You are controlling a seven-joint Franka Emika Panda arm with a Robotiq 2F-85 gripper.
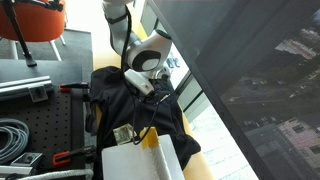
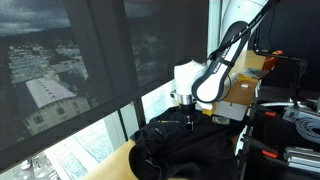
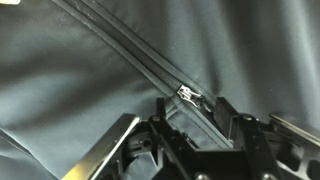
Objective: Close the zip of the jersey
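The black jersey (image 1: 120,105) lies bunched on the table by the window, and it shows in both exterior views (image 2: 195,150). My gripper (image 1: 141,86) (image 2: 187,119) points down onto its top. In the wrist view the zip (image 3: 120,45) runs diagonally from the upper left down to the silver zip slider (image 3: 188,95). My gripper (image 3: 195,113) is open, with a finger on each side of the zip tape. The slider sits just beyond the fingertips, and dark fabric shows between them.
A white box (image 1: 133,162) stands at the jersey's near end. A perforated board with red clamps (image 1: 60,110) and grey cables (image 1: 10,135) lies beside it. An orange chair (image 1: 30,25) stands behind. The shaded window (image 2: 90,70) runs along the table's edge (image 1: 195,150).
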